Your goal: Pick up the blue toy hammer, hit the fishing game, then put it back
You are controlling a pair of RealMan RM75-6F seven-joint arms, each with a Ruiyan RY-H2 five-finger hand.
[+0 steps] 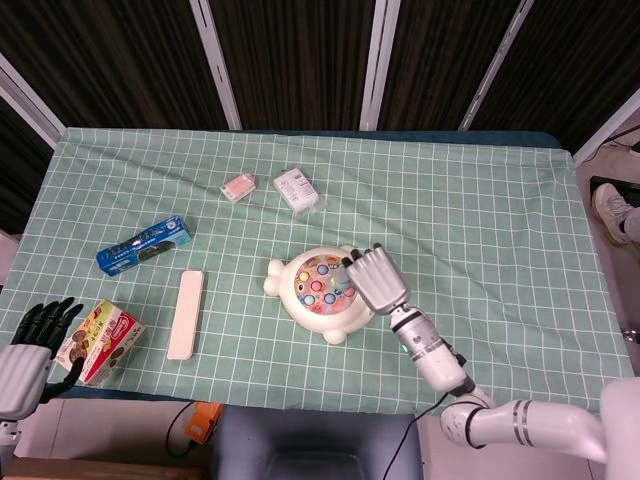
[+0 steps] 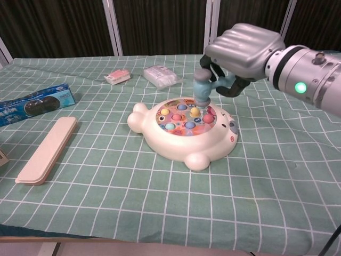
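Observation:
The white fish-shaped fishing game (image 1: 305, 293) (image 2: 181, 141) lies mid-table with coloured knobs in its round top. My right hand (image 1: 375, 281) (image 2: 242, 49) hovers over the game's right part and grips the blue toy hammer (image 2: 203, 86). In the chest view the hammer's head hangs just above the knobs at the far right of the disc; I cannot tell whether it touches them. In the head view the hand covers the hammer. My left hand (image 1: 25, 348) hangs open off the table's front left corner, holding nothing.
A blue snack box (image 1: 145, 245) (image 2: 33, 104) and a long pink case (image 1: 186, 313) (image 2: 48, 149) lie left of the game. A pink packet (image 1: 238, 187) and a white packet (image 1: 299, 189) sit behind it. A colourful carton (image 1: 102, 341) stands beside the left hand.

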